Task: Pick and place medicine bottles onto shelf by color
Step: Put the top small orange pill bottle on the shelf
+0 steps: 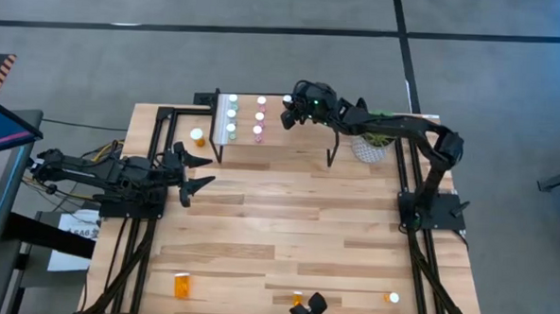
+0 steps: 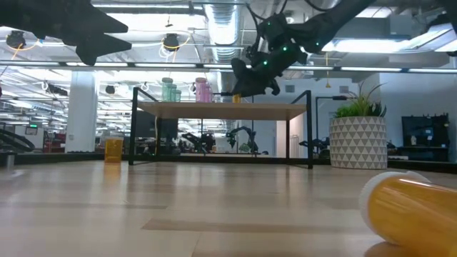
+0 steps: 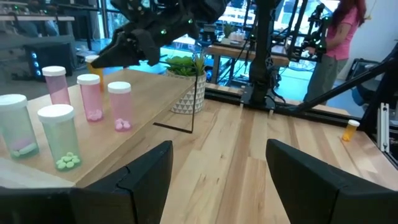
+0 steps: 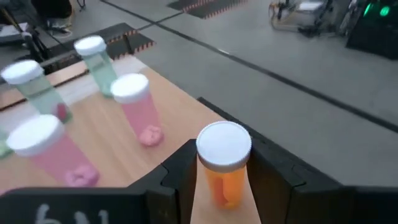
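A: Where is the right tool [image 1: 289,113] just now?

B: Over the small raised shelf with its light wood plank top and thin black legs [image 1: 299,144], at the shelf's far edge, beside the pink row. It is pinching a small orange translucent pill bottle with a white cap [image 4: 223,163], one finger [image 4: 177,171] on each side of the body.

A: How does the bottle sit in the grip?

B: Upright, long axis vertical, cap up, with the plank directly below it. My guess is the coming move is a straight lowering onto bare plank next to the three pink white-capped bottles [image 1: 259,116]; the pale green white-capped bottles [image 1: 231,115] stand one row further along.

A: And the left tool [image 1: 192,169]?

B: Spread wide, holding nothing, waiting above the desk [image 1: 287,224] just off the shelf's green end. Another orange bottle [image 1: 197,134] stands near that end.
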Controlling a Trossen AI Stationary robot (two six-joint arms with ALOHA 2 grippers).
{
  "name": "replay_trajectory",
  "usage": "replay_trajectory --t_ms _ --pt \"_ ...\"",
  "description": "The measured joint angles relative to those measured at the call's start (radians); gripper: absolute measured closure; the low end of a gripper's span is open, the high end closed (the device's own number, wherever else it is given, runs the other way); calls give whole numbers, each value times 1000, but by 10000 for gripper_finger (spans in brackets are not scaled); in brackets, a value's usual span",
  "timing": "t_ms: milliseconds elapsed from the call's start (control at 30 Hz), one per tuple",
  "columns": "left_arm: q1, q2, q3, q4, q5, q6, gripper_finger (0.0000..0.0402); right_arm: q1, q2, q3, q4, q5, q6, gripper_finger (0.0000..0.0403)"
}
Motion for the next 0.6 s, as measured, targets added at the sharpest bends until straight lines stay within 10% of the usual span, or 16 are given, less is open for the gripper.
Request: replay_trajectory --t_ms 600 --pt "0 0 0 0 2 0 156 2 4 -2 -15 -31 3 195"
